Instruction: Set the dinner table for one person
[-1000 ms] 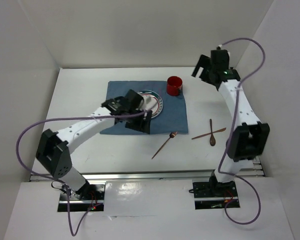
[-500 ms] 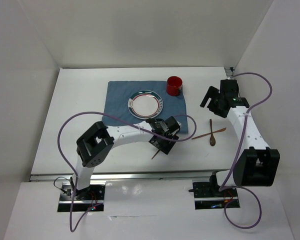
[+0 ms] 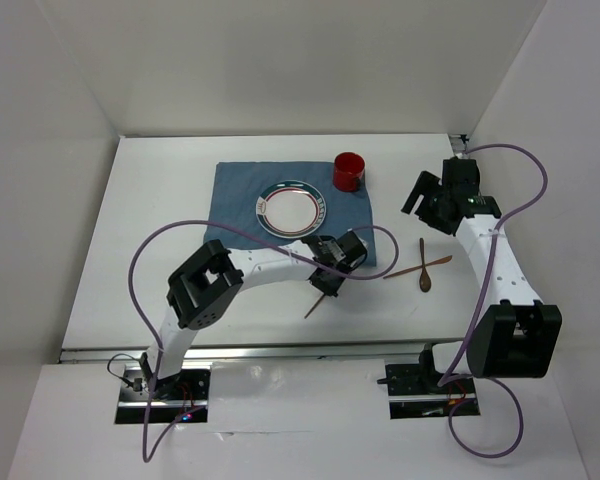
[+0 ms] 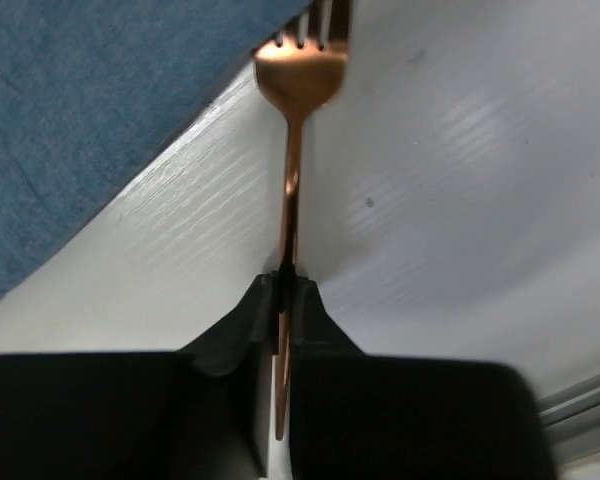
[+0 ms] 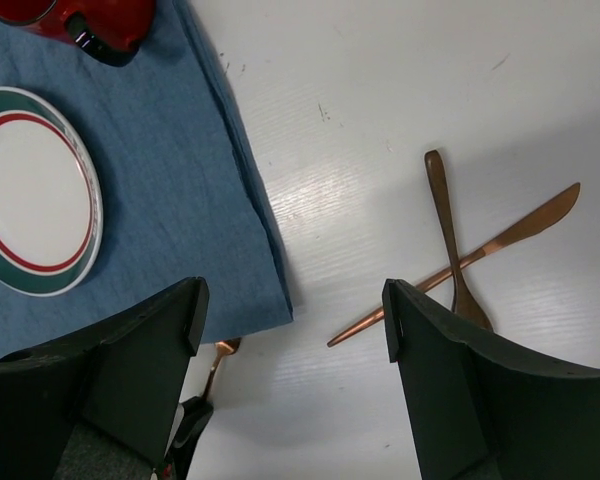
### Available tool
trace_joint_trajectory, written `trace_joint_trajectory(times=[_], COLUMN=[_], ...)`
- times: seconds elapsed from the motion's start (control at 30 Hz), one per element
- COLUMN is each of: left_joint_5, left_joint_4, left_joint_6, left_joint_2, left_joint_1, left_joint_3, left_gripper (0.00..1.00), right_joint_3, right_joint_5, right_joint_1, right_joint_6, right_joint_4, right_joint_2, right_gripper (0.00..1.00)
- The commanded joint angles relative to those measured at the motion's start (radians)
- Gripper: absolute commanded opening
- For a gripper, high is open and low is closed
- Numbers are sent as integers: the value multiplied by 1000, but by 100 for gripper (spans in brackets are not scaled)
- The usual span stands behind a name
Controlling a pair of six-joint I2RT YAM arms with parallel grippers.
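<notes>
A copper fork (image 4: 293, 150) lies on the white dinner table (image 3: 160, 230), its tines at the edge of the blue mat (image 4: 100, 120). My left gripper (image 4: 285, 283) is shut on the fork's handle. From above, only the handle's end (image 3: 311, 309) pokes out below the left gripper (image 3: 328, 282). A copper knife (image 5: 490, 248) and spoon (image 5: 446, 225) lie crossed to the right of the mat. My right gripper (image 5: 292, 310) hangs open over the bare table between the mat's corner and those two pieces, holding nothing. From above, the right gripper (image 3: 422, 197) is back of them.
On the blue mat (image 3: 290, 235) sits a white plate with a green and red rim (image 3: 292, 208). A red cup (image 3: 349, 171) stands on the mat's far right corner. White walls close in the table on three sides, and an aluminium rail (image 3: 280, 350) runs along its near edge.
My left arm swung from over the plate to the fork in front of the mat and shut on its handle. My right arm came down from the back right toward the knife and spoon.
</notes>
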Motion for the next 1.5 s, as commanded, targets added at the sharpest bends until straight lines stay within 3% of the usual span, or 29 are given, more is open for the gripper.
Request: trace_joint_trajectory(times=[0.0, 0.03, 0.33, 0.5, 0.63, 0.7, 0.73, 0.87, 1.0, 1.13, 1.47], left_joint_5=[2, 27, 260, 240, 205, 149, 127, 55, -34, -83, -24], left_joint_4=[-4, -29, -146, -166, -201, -227, -237, -237, -272, -309, -208], left_joint_6=[18, 18, 109, 32, -35, -66, -75, -101, -114, -95, -34], left_joint_2=[24, 10, -259, -420, -482, -492, -472, -368, -170, -26, 107], left_joint_1=[-1, -1, -21, -12, 128, 266, 362, 537, 632, 691, 758], left_joint_3=[34, 34, -102, -170, -155, -124, -110, -20, 170, 296, 307], left_gripper=[4, 0, 0, 0, 0, 0, 0, 0, 0, 0, 0], right_joint_3=[34, 34, 25, 16, 16, 16, 16, 5, -7, 5, 14], right_joint_5=[29, 29, 40, 29, 29, 29, 19, -55, -86, -54, 57], right_joint_1=[-3, -3, -3, -3, -3, -3, -3, -3, -3, -3, -3], right_joint_6=[-1, -1, -1, -1, -1, -1, -1, -11, -11, -11, -11], right_joint_4=[8, 8, 26, 35, 35, 35, 35, 35, 35, 9, -66], right_joint_2=[-39, -48, -39, -39, -39, -30, -30, -7, -7, -18, -9], right_gripper=[82, 82, 82, 82, 82, 82, 82, 82, 82, 82, 83])
